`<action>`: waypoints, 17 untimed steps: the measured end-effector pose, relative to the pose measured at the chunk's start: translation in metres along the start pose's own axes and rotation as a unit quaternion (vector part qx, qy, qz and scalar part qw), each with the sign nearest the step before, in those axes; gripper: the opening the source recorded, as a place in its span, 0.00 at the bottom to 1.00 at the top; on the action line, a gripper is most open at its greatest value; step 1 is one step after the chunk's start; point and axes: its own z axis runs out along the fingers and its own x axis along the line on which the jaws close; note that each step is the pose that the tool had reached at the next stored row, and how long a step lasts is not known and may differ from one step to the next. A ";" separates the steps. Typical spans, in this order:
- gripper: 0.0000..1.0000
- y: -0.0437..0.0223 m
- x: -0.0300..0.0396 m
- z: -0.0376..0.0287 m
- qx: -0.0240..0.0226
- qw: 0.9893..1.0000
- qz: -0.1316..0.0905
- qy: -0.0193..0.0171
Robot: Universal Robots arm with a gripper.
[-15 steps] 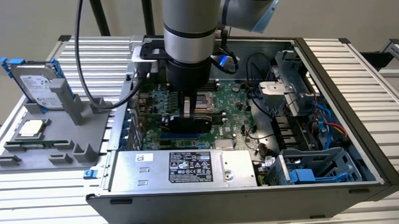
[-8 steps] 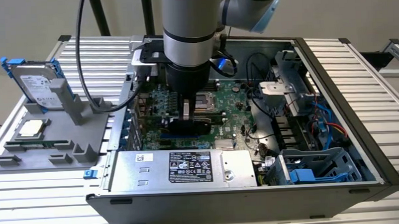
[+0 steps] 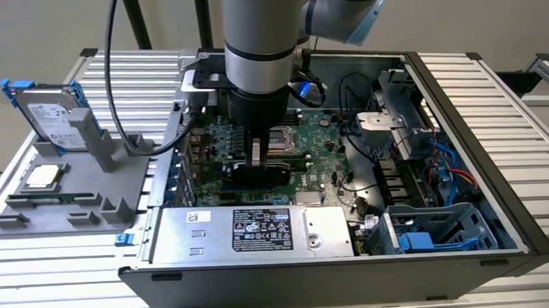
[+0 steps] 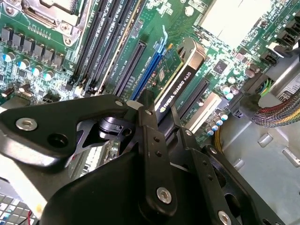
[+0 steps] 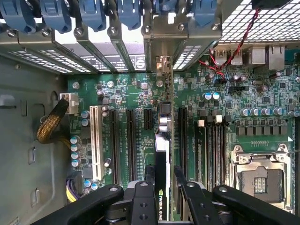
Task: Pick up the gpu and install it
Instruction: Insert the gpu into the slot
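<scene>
On the exterior view's left a grey holder [image 3: 66,195] sits on the slatted table [image 3: 519,111], with a hard drive [image 3: 52,117] standing upright in it in a blue frame, and a small chip [image 3: 42,177] and a thin memory stick [image 3: 48,200] lying flat nearer the front. Just beside it, to the right, is the open case [image 3: 352,274], and my arm [image 3: 263,45] reaches straight down into its middle over the motherboard [image 3: 325,162]. My gripper [image 3: 256,157] is clamped on the gpu [image 3: 264,173], which stands on edge among the slots. In the second wrist view my fingers [image 4: 151,140] close on its top edge, and the gpu [image 4: 180,70] shows a black cooler with a pale band along one face and green card beneath, lined up beside a blue slot [image 4: 147,70]. In the first wrist view the gpu [image 5: 163,154] appears edge-on as a narrow strip between long black slots, its far end near the rear slot covers [image 5: 117,51] and their blue clips. Room is tight: slots flank the card on both sides, and the processor socket [image 5: 260,176] lies beyond the memory slots. Further to the exterior view's right, loose cables [image 3: 411,149] and a drive cage [image 3: 441,227] crowd the case's wall, and the power supply [image 3: 250,230] lines the front edge.
</scene>
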 end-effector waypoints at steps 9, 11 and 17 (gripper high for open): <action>0.00 0.0000 -0.0026 0.0004 0.000 1.000 0.000 0.000; 0.00 0.0002 -0.0029 0.0006 0.000 1.000 0.000 0.000; 0.00 0.0003 -0.0029 0.0034 0.000 1.000 0.000 0.002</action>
